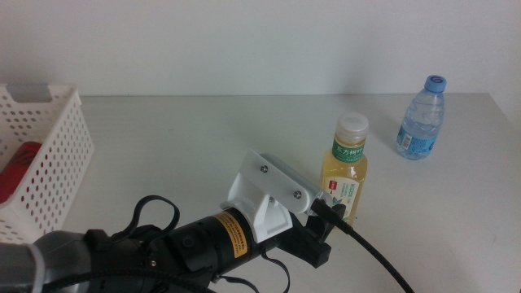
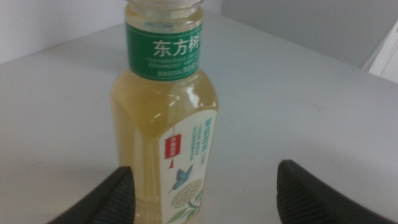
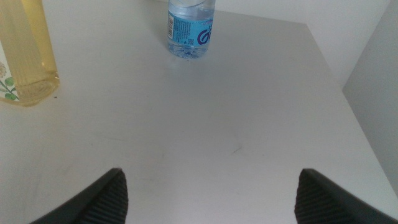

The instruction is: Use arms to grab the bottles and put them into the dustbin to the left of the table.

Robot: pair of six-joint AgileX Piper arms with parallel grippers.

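While the left arm reached in from the near left, each view gave this:

Middle view: the left gripper (image 1: 319, 232) sat low beside the yellow tea bottle (image 1: 348, 169), which stood upright mid-table; its jaws were hidden behind the white wrist housing. The clear water bottle (image 1: 422, 118) stood well apart at the far right. The white dustbin (image 1: 50, 138) sat at the left edge, something red (image 1: 18, 169) inside it, probably the cola can.

Left wrist view: the left gripper (image 2: 211, 193) was spread wide, the tea bottle (image 2: 163, 130) close to one jaw and not yet centred or pinched. The bottle's cap was cut off.

Right wrist view: the right gripper (image 3: 208, 196) was spread and held nothing, waiting over bare table (image 3: 236, 124). The water bottle (image 3: 190, 30) and the tea bottle (image 3: 25, 56) were both only partly in frame.

Doing it well: by my judgement, shift sideways so the bottle sits midway between the jaws, then close on the body below the green neck label so it stays upright.

Hard to tell: whether that jaw touched the bottle.
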